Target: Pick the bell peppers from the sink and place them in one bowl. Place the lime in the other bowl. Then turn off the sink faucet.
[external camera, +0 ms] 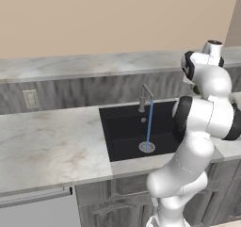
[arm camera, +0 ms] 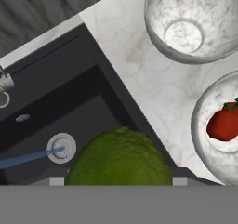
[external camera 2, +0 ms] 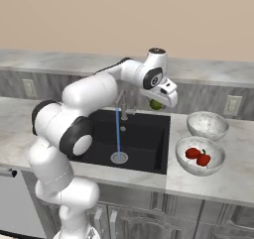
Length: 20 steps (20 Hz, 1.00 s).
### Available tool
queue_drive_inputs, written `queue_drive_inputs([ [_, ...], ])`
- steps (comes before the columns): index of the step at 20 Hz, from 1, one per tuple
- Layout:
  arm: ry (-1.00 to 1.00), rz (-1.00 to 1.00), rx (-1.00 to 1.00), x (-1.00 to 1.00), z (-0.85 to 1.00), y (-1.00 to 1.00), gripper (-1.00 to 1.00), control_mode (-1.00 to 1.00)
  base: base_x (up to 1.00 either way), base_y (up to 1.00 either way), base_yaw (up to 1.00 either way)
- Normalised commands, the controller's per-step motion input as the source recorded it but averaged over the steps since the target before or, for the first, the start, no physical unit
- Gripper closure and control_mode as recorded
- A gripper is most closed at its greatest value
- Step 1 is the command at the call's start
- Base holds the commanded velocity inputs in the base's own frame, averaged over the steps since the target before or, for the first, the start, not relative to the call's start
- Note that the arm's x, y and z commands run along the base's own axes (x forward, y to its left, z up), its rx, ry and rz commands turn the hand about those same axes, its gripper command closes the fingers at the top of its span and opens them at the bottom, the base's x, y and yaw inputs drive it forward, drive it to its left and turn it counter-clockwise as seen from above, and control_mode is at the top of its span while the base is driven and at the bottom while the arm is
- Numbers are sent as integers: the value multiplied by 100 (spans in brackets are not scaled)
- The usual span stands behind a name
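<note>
Pale marble is forming the table (external camera 2: pixel 208 181), with a black sink (external camera 2: pixel 144 149) sunk into it, dark wood cabinets below and a plain beige wall rising behind. Nearest on that table, just right of the sink, a speckled grey bowl (external camera 2: pixel 184 159) is holding both red peppers (external camera 2: pixel 197 156), which are lying side by side and touching. Behind it, its twin, the empty bowl (external camera 2: pixel 207 125), is sitting close by. Above the sink's right rear corner the hand (external camera 2: pixel 159 103) is hanging in the air, pinching the lime (external camera 2: pixel 156 104) between its fingers, well clear of both bowls. From the hand's own camera the lime (arm camera: pixel 120 158) is bulging large at the bottom, with the empty bowl (arm camera: pixel 190 23) lying up and to the right across bare marble.

Judging by its look, the lime is light, firm and round, with a smooth skin that could roll or slip out of a loose pinch, so a hold across its widest part seems safest. It probably needs lowering close into the empty bowl, since a drop might make it bounce on the hard stone. Farther back, the faucet (external camera 2: pixel 122 104) is pouring a thin blue stream onto the drain (external camera 2: pixel 119 157), so it is waiting to be shut off.
</note>
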Motion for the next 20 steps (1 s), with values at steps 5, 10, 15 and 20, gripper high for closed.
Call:
queue_drive_inputs([
  [5, 0, 0, 0, 36, -31, -58, 100, -100, 0, 0, 0],
  [10, 0, 0, 0, 32, -22, -39, 100, -100, 0, 0, 0],
  [15, 0, 0, 0, 27, -15, -18, 100, -100, 0, 0, 0],
  [20, 3, 0, 0, 20, -11, -22, 100, -100, 0, 0, 0],
])
